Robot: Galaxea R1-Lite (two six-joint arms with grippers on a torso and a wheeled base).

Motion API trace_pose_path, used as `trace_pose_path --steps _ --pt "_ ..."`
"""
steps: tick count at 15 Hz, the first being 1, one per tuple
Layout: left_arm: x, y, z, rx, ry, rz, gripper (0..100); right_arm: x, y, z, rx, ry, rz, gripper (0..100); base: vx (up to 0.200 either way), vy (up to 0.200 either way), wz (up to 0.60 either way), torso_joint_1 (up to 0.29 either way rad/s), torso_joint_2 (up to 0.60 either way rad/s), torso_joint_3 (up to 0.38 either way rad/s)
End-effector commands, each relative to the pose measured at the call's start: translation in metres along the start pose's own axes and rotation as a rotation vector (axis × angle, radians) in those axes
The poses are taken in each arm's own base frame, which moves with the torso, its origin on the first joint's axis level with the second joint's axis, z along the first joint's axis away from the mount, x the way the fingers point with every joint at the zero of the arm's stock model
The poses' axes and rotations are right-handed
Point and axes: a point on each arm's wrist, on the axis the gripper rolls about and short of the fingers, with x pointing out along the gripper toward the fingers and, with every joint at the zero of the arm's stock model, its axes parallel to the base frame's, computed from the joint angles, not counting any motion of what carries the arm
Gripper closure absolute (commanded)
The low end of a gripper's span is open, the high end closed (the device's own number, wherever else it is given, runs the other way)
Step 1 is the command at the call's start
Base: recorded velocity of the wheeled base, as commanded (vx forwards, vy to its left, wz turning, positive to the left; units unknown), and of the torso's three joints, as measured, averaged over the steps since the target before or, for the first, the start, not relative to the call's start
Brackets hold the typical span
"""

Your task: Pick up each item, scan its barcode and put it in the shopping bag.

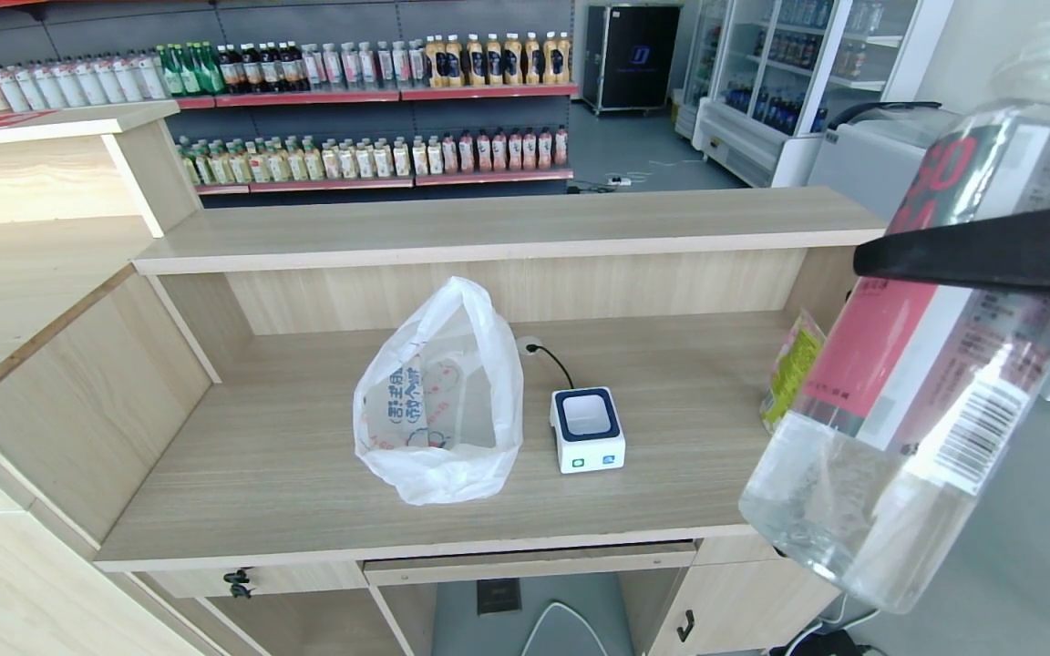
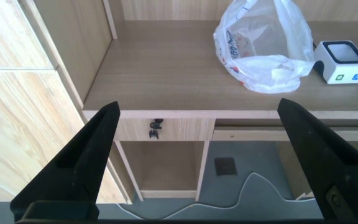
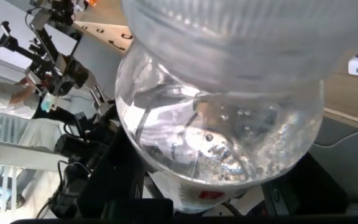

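Bag [image 1: 438, 396] and scanner [image 1: 587, 428] mid-counter; bottle [image 1: 926, 346] clamped aloft at the right.

Far left, out in front of the counter [image 1: 306, 474] and above its front edge: left gripper [image 2: 197, 106], spread wide and empty. Left of centre on the counter: the white bag, slack, top pinched to a peak, just beside the scanner. Further right: a green packet [image 1: 791, 369] near the side wall, partly behind the bottle. Right gripper [image 1: 981, 251] closed across the bottle's labelled middle, barcode [image 1: 981, 428] facing the head camera rather than the scanner. Best to roll the wrist so the barcode turns down toward the scanner's window, then bring it low and level above. Open counter in front of the scanner for the approach. Mind the overhanging ledge [image 1: 507, 228] behind, the packet on the way in, and the bag's soft side.
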Motion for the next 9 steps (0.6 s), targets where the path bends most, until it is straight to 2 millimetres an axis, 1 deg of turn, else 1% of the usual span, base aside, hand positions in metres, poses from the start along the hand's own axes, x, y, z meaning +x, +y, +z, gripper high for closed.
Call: trace_pose_path --steps 1,7,8,9 --pt "0.000 0.000 0.000 0.000 0.000 0.001 0 0.001 0.000 -0.001 0.000 0.005 0.001 100 0.000 0.000 0.00 0.000 0.00 0.000" --pt "0.000 0.000 0.000 0.000 0.000 0.001 0 -0.002 -0.001 0.001 0.000 -0.013 -0.008 100 0.000 0.000 0.00 0.000 0.00 0.000" --pt "0.000 0.000 0.000 0.000 0.000 0.001 0 -0.002 -0.005 0.003 0.002 -0.025 -0.029 100 0.000 0.000 0.00 0.000 0.00 0.000" --pt "0.000 0.000 0.000 0.000 0.000 0.001 0 0.002 -0.013 0.007 -0.018 -0.051 -0.070 100 0.000 0.000 0.00 0.000 0.00 0.000"
